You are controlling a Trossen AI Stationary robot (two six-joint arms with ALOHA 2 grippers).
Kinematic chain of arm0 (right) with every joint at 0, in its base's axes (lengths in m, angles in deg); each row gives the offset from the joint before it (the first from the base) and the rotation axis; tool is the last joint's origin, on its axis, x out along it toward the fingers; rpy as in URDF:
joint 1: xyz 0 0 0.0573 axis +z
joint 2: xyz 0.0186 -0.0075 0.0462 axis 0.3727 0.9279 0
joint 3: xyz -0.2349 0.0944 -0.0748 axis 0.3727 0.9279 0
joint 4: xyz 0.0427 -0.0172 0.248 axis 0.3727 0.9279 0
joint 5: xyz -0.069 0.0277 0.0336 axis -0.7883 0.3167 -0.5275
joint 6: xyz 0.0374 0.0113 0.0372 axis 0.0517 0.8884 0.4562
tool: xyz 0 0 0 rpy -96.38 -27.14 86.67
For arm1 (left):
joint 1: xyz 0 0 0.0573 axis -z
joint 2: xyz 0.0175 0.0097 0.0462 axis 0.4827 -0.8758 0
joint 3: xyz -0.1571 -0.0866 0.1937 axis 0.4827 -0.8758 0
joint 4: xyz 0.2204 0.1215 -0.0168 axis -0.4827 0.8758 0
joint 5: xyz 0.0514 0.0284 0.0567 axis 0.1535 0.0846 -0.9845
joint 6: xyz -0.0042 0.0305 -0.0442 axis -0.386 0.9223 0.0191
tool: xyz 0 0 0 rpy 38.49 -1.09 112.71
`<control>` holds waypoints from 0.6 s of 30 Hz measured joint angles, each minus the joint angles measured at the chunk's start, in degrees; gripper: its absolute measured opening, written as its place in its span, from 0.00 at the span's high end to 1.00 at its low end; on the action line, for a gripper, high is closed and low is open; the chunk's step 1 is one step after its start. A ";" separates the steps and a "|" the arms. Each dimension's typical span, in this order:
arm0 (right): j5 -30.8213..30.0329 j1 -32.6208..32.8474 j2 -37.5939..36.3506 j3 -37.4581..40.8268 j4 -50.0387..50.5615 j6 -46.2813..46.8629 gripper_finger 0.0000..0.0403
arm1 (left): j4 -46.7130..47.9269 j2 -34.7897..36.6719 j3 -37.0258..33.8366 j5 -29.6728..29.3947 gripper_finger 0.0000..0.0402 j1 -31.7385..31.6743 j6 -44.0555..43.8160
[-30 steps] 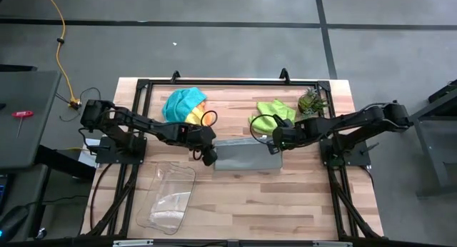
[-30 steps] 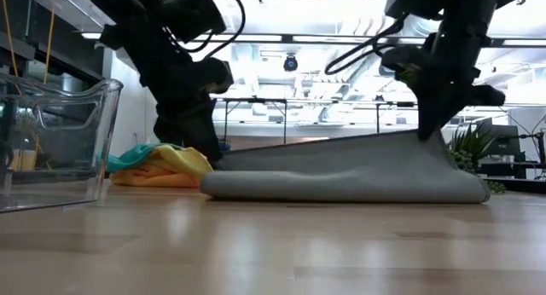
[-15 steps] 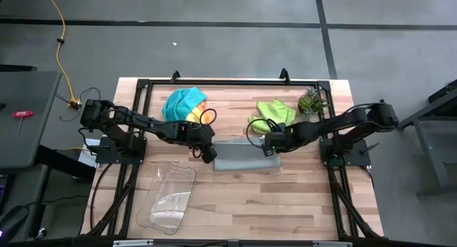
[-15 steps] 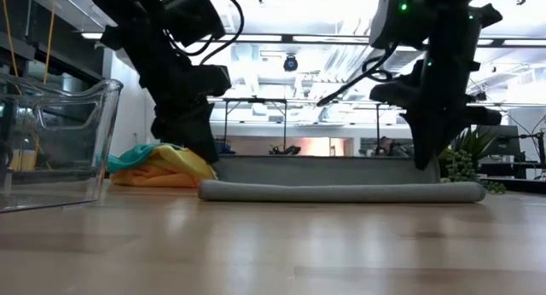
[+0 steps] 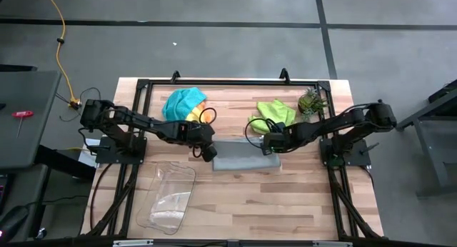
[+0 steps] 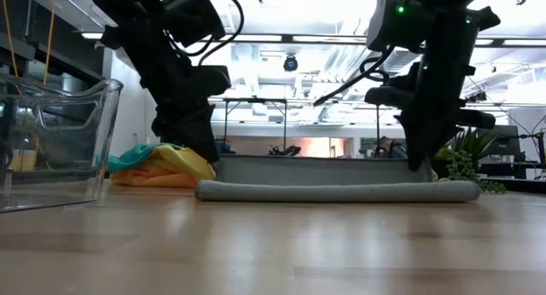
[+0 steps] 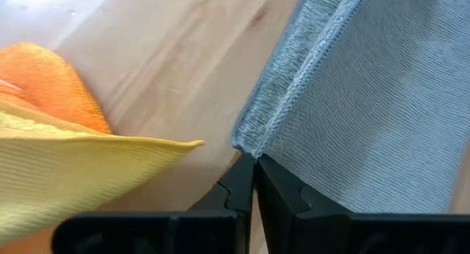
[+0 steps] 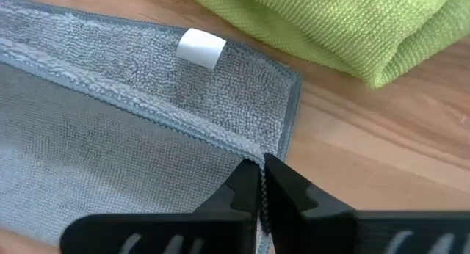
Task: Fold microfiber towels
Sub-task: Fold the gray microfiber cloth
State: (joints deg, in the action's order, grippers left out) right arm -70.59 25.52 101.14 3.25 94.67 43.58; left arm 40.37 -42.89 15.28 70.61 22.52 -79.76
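The grey towel [image 5: 241, 155] lies folded in half on the bench [image 5: 285, 204], with my left hand [image 5: 208, 151] and right hand [image 5: 270, 146] pinching its corners closed, while beside it the lime green [image 5: 271, 111], teal [image 5: 182, 101], yellow [image 6: 183, 160] and orange [image 7: 51, 81] towels are not folded.

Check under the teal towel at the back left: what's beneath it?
Yellow towel and orange towel edges poke out from under the teal towel. How far they extend beneath is covered.

Folded grey towel [image 6: 337, 190] is held between two arms, clear tray [image 6: 51, 141] nearby.
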 joint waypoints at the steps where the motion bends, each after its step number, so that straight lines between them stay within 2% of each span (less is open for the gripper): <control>1: -0.22 -0.02 0.00 0.00 0.02 -0.01 0.93 | 0.03 0.00 0.00 -0.21 0.96 0.00 -0.03; 9: -1.10 -1.55 -0.06 0.00 0.42 -0.31 0.67 | 1.27 0.02 0.00 -1.63 0.80 -0.04 0.92; 12: -2.00 -2.55 -1.54 0.00 1.63 -1.21 0.58 | 5.24 1.32 0.88 -2.48 0.73 -0.42 3.07; 18: -2.92 -4.55 -8.86 0.00 5.22 -6.72 0.50 | 9.32 9.75 2.41 -5.17 0.63 -2.73 6.48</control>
State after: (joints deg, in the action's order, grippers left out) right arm -73.51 20.97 92.28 3.25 99.89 36.87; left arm 49.69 -33.14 17.68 65.44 19.79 -73.28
